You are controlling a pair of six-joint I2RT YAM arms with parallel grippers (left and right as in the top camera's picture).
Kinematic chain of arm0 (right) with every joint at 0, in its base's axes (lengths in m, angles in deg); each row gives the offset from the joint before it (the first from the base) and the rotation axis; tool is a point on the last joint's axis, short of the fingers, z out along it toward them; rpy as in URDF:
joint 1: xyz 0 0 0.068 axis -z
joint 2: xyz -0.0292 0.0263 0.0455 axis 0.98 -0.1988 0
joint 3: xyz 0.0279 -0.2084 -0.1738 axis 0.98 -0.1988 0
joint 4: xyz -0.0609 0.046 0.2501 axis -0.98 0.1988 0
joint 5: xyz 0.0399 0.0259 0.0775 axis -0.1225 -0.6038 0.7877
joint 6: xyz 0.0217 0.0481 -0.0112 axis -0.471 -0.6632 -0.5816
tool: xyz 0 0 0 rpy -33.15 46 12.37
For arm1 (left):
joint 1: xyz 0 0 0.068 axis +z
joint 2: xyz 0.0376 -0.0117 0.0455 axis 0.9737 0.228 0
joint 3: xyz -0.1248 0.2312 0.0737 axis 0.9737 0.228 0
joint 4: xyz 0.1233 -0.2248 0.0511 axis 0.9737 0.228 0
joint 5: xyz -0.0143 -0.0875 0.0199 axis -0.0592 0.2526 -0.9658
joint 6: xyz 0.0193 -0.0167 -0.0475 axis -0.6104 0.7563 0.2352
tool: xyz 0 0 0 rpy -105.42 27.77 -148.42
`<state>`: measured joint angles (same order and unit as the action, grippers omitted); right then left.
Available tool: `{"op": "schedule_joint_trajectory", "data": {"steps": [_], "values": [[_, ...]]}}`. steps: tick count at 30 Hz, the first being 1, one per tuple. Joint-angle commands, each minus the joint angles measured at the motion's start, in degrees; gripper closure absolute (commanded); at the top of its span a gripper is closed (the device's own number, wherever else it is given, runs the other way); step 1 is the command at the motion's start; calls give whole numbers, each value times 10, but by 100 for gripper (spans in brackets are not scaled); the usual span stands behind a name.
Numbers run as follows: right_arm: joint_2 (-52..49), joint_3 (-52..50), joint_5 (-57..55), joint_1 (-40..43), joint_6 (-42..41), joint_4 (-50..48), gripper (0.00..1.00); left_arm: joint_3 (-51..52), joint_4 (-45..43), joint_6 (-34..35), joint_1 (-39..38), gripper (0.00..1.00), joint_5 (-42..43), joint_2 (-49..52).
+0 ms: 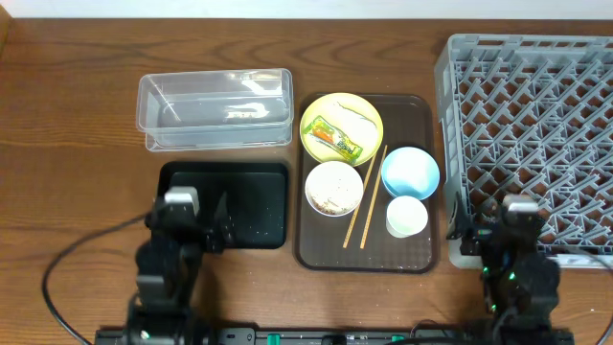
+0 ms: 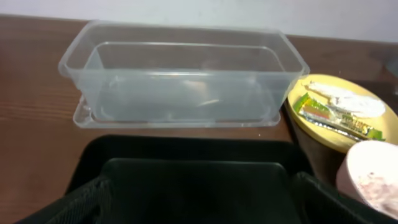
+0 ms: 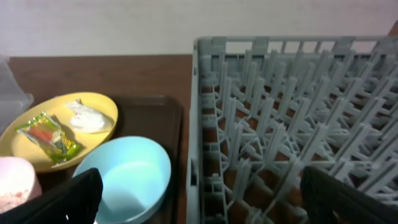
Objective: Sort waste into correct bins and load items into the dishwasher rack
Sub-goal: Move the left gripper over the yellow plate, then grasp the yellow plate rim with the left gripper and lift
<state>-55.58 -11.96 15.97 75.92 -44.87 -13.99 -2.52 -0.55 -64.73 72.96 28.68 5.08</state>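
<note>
Grey rack (image 1: 536, 105) fills the bench's two o'clock. The brown tray (image 1: 421, 254) sits dead centre, with the clear tub (image 1: 215, 110) at eleven and the black tray (image 1: 259, 206) at eight. Left hand (image 2: 202, 182) and right hand (image 3: 200, 180) hang with fingers apart, holding nothing. The wrapper (image 1: 335, 137) lies on the yellow plate (image 1: 371, 113), so lifting the plate first could slide it off. Tipping the white bowl (image 1: 334, 188) could spill its grains.

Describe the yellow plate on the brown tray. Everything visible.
The yellow plate is round, shallow and glossy, plastic-looking, lying flat in the far-left corner of the brown serving tray. On it lie a green-yellow-orange snack wrapper and white scraps. Its near edge sits right by the white bowl; contact is unclear.
</note>
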Motion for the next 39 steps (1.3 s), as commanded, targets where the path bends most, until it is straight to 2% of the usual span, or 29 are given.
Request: {"op": "schedule_joint_trajectory", "data": {"steps": [1, 9, 11, 13, 16, 20, 24, 30, 33, 39], "values": [[-89, 83, -13, -3, -8, 24, 1, -104, 34, 6, 2, 8, 11, 99], [-327, 289, -8, -3, -25, 198, 1, -405, 322, 7, 2, 8, 63, 385], [-370, 330, -8, -3, -25, 239, 1, -454, 371, 7, 2, 8, 64, 431], [-399, 358, -7, -3, -25, 264, 1, -476, 384, 22, 2, 8, 75, 461], [-426, 382, -7, -3, -25, 280, 1, -478, 357, 30, 2, 7, 131, 486], [-427, 384, -7, -3, -25, 272, 1, -479, 277, 48, -8, 8, 189, 507], [-427, 384, -7, -3, -26, 268, 1, -490, 205, 54, -59, 8, 150, 535], [-428, 384, -7, -3, -26, 268, 1, -561, 149, 54, -162, 8, 55, 619], [-430, 384, -7, -3, -26, 269, 1, -588, 115, 57, -202, 8, 43, 670], [-430, 384, -7, -3, -26, 269, 1, -590, 21, 113, -257, 9, 43, 767]]}}
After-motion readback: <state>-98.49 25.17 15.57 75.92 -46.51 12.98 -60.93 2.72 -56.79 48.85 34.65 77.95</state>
